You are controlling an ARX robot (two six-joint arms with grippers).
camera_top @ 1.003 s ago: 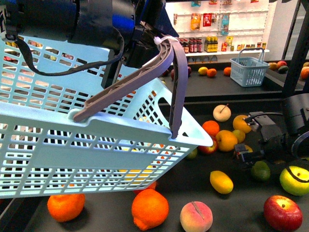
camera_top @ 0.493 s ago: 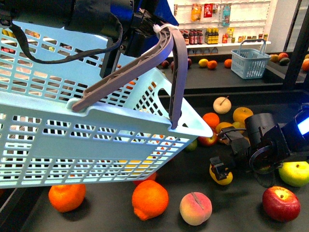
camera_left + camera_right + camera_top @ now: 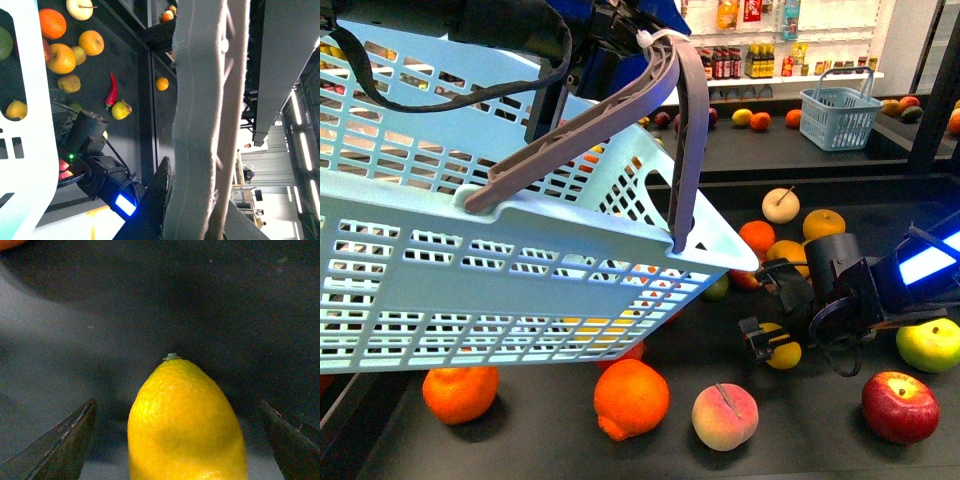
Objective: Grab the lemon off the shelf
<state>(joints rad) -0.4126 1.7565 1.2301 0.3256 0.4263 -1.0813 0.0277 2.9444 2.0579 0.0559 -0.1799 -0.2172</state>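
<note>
At the lower right of the front view, the right gripper sits low over the matte black deck of the shelf. Its two dark wedge-shaped fingers are spread wide on either side of the lemon, with a gap showing on each side. The lemon lies on the deck, oval, with pebbled yellow skin and a small greenish nub at its tip. Near it along the bottom edge lie a dimpled orange, a soft-looking peach and a glossy red apple. Filling the upper left, a pale blue plastic basket with slotted walls hangs tilted by its grey ribbed handle from the left gripper. That gripper's fingers clamp the handle.
</note>
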